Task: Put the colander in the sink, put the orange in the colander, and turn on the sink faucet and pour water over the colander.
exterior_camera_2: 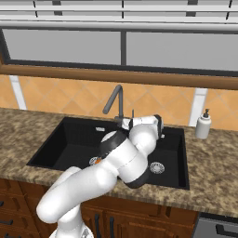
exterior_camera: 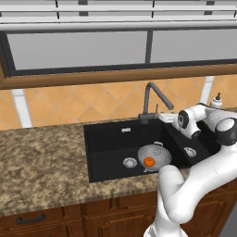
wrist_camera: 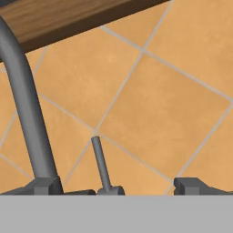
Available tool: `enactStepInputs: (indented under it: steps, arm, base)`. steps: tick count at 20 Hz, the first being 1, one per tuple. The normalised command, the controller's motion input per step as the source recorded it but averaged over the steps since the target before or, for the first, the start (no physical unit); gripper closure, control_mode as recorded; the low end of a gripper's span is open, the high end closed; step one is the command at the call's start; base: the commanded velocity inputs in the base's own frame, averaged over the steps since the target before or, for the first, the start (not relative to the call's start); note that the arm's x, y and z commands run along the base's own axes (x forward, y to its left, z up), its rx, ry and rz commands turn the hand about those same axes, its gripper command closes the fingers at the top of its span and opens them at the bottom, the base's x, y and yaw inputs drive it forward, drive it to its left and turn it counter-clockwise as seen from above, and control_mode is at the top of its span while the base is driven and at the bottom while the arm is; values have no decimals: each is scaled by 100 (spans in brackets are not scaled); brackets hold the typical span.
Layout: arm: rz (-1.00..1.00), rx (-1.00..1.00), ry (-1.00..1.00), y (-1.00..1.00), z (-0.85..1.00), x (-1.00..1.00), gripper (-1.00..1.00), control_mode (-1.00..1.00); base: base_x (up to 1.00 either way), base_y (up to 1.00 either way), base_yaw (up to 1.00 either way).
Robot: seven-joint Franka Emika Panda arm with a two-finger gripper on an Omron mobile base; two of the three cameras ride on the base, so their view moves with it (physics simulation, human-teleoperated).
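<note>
You have the colander (exterior_camera: 154,155) sitting in the large basin of the black sink (exterior_camera: 109,139), toward its right side near the divider, with a round silver drain (exterior_camera: 130,162) just to its left. The orange (exterior_camera: 149,161) lies inside the colander bowl, near its front rim. In the right base view the arm covers most of this, and only a sliver of the orange (exterior_camera_2: 96,161) shows past the elbow.

Your gripper (exterior_camera: 168,118) is up at the back of the sink, level with the base of the sink faucet (exterior_camera: 152,99) and just to its right. The jaws stand wide apart with nothing clamped between them. In the hand view the two dark fingertips (wrist_camera: 45,185) rise at the bottom edge, far apart, and the faucet's thin side lever (wrist_camera: 100,164) stands upright between them, closer to the one on the left of that view; you cannot tell whether either finger touches it. The faucet's grey neck (wrist_camera: 27,104) rises at the left of that view, against the orange tiled wall (wrist_camera: 159,104).

The gooseneck's angled tip points down over the right side of the large basin. A white soap dispenser (exterior_camera_2: 203,124) stands on the speckled granite counter (exterior_camera: 41,157), well to the right of the sink
</note>
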Motion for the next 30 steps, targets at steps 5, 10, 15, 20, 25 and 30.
enactStepInputs:
  steps: [5, 10, 15, 20, 25, 30]
  arm:
    - [0, 0, 0, 0, 0, 0, -100, -100]
    - [0, 0, 0, 1, 0, 3, -100, -100]
    - [0, 0, 0, 0, 0, 22, -100, -100]
    - [0, 0, 0, 2, -3, 22, -100, -100]
    - [0, 0, 0, 1, -7, 10, -100, -100]
    - [0, 0, 0, 4, -2, 14, -100, -100]
  base:
    - [0, 0, 0]
    - [0, 0, 0]
    - [0, 0, 0]
    - [0, 0, 0]
    - [0, 0, 0]
    - [0, 0, 0]
